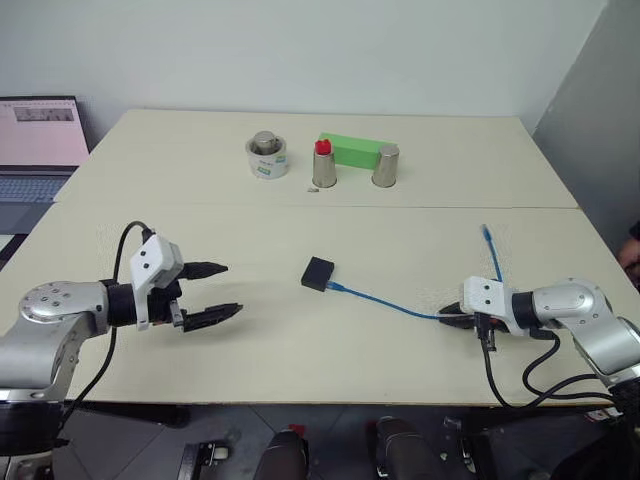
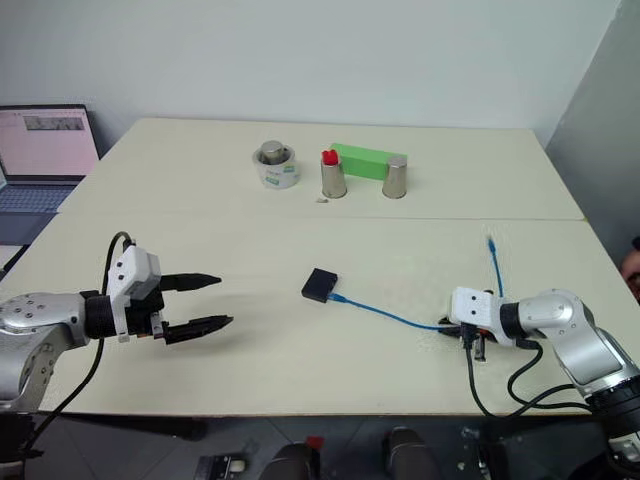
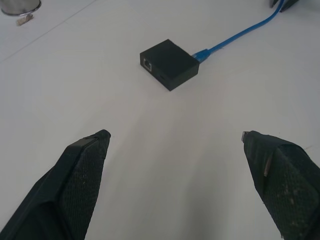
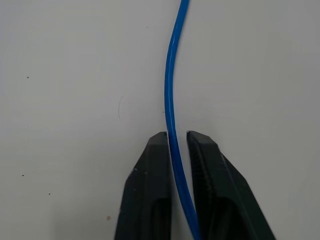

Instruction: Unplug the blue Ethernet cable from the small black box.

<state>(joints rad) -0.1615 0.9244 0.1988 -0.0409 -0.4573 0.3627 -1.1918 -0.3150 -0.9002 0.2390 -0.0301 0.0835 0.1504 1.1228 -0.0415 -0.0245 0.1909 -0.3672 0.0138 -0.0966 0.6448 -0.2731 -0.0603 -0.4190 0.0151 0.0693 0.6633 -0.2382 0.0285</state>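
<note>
The small black box (image 1: 318, 272) lies flat in the middle of the table. The blue Ethernet cable (image 1: 395, 303) runs from a plug right at the box's near-right edge (image 3: 200, 54) to my right gripper (image 1: 447, 319). From there it curves back to a free plug (image 1: 486, 232). The plug by the box sits in a port. In the right wrist view my right gripper (image 4: 174, 136) is slightly open around the cable (image 4: 170, 90). My left gripper (image 1: 231, 288) hovers open left of the box, pointing at it (image 3: 169, 64).
At the back of the table stand a white tub with a metal weight (image 1: 267, 157), two metal cups (image 1: 324, 170) (image 1: 386, 165), one with a red piece on it, and a green block (image 1: 349, 150). A laptop (image 1: 38, 135) stands beyond the far left edge.
</note>
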